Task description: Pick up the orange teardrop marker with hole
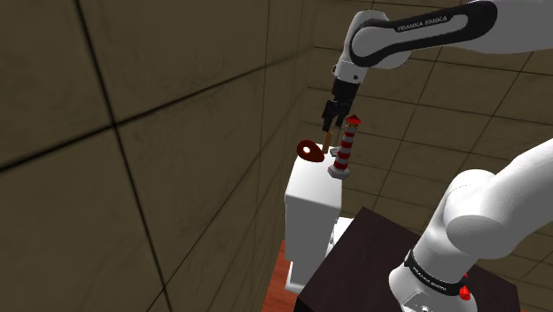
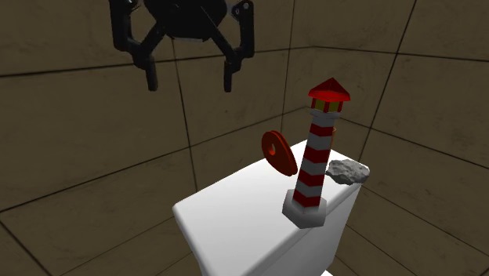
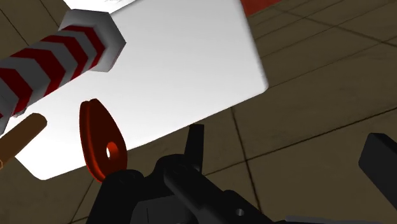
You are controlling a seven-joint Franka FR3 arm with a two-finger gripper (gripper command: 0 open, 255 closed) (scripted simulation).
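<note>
On the white tank lid (image 2: 235, 216), second exterior view, we list: red teardrop marker (image 2: 278, 153), holed, standing on edge, at ten o'clock of the striped lighthouse (image 2: 317, 157); grey rock (image 2: 347, 171) at its three o'clock; gripper (image 2: 190, 82) at the marker's eleven o'clock, spread wide, empty.

Second exterior view: the gripper (image 2: 190, 85) body is cut off by the top edge, and the tank (image 2: 235, 212) by the bottom edge.

Wrist view: the lighthouse (image 3: 57, 60) and a brown cylinder (image 3: 22, 137) run past the picture's edge. What the cylinder is cannot be told. The marker (image 3: 94, 130) end nearest the gripper is hidden behind the gripper body.
</note>
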